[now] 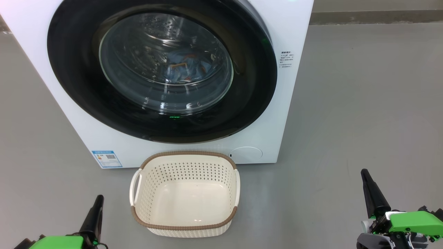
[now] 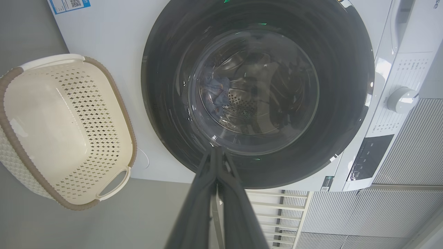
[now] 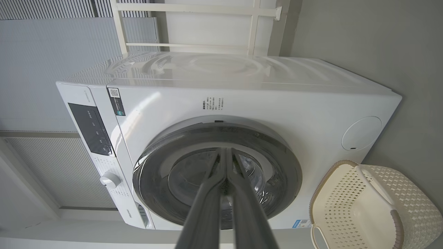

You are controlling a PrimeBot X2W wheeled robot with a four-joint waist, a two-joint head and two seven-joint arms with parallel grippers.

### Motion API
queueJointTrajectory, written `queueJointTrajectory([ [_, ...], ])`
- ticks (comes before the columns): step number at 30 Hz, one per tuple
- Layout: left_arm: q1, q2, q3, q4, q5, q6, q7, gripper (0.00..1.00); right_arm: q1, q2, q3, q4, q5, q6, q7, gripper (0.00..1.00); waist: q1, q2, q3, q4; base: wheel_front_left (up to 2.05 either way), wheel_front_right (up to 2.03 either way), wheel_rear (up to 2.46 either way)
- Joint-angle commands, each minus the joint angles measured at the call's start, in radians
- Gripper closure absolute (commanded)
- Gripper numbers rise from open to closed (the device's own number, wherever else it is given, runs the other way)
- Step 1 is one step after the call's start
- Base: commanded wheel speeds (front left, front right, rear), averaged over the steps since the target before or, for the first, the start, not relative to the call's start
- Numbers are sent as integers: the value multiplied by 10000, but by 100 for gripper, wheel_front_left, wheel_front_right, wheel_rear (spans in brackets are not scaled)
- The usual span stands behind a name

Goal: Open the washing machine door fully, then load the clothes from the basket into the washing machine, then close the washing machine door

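The washing machine (image 1: 297,31) stands on the grey floor (image 1: 363,103) facing the robot, and the washing machine door (image 1: 79,100) sits shut, flush against the white front, its glass bowl pointing into the drum. Through the glass the head view shows the clothes (image 1: 187,69) – light blue cloth with orange marks – lying low in the steel drum. In the left wrist view they are just a dim bluish fold (image 2: 218,91) behind reflections.

The basket (image 1: 187,153) rests on the floor just in front of the machine, below the door and close to the front panel. Its mouth faces up, its bare cream bottom shows, and its long axis runs left to right along the machine's front, with a handle at each end.

The head view gives the blue label (image 1: 106,159) at the machine's lower left and a round cover (image 1: 245,154) at its lower right. The left wrist view adds the dial (image 2: 401,99) and dark control panel (image 2: 372,155). The right wrist view adds the machine's glossy side and a white rack (image 3: 193,10) behind it.

The left gripper (image 1: 99,198) and right gripper (image 1: 364,173) hang low on either side of the basket, well apart from it – each with its fingers pressed together on nothing.
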Motion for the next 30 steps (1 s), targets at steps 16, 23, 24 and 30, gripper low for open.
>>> queueJointTrajectory([
  [16, -484, 129, 344, -180, -79, -91, 73, 100, -129, 7, 157, -291, 44, 16, 90, 100, 0, -1, 0, 0, 0, 0, 0],
  [23, -484, 129, 344, -179, -79, -92, 73, 100, -130, 11, 151, -290, 39, 16, 94, 100, 0, -1, 0, 0, 0, 0, 0],
  [24, -484, 129, 344, -179, -79, -92, 73, 100, -130, 12, 150, -290, 39, 16, 95, 100, 0, -1, 0, 0, 0, 0, 0],
  [30, -484, 129, 344, -179, -79, -92, 73, 100, -130, 14, 146, -290, 35, 16, 98, 100, 0, -1, 0, 0, 0, 0, 0],
])
